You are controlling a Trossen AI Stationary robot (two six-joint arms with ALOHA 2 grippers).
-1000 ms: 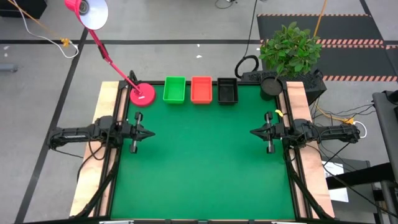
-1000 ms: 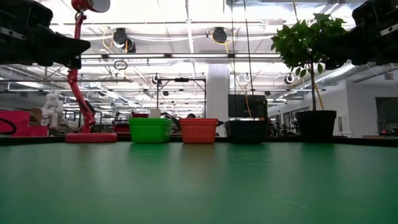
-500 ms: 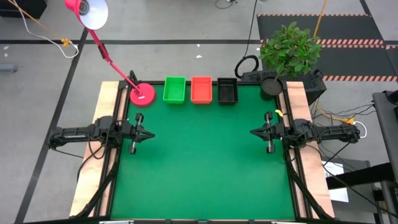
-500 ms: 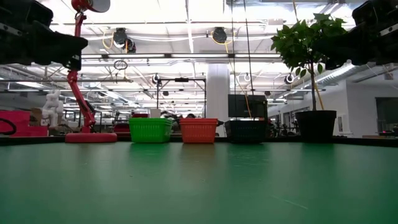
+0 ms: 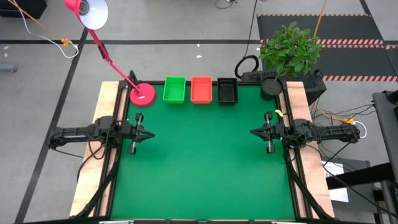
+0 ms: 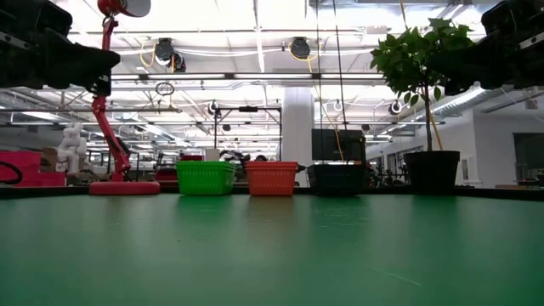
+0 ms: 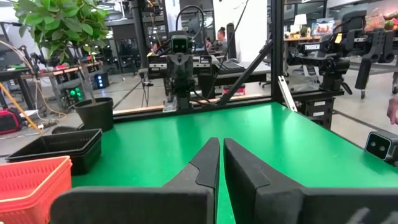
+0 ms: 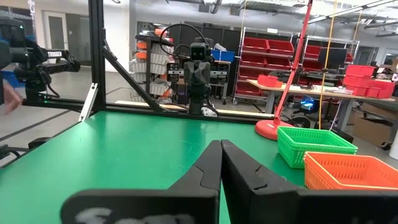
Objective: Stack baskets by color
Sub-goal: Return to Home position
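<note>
Baskets (image 6: 271,179) sorted along table (image 5: 205,168) far edge: green stack (image 5: 174,89) nearest left gripper (image 5: 151,134), orange stack (image 5: 201,89) middle, black stack (image 5: 227,91) nearest right gripper (image 5: 253,132); both pinched closed, empty, well apart from row.

Right hand (image 8: 220,145) apparently closed, green basket (image 8: 314,144) beside orange basket (image 8: 354,171), green table (image 8: 124,149)
</note>
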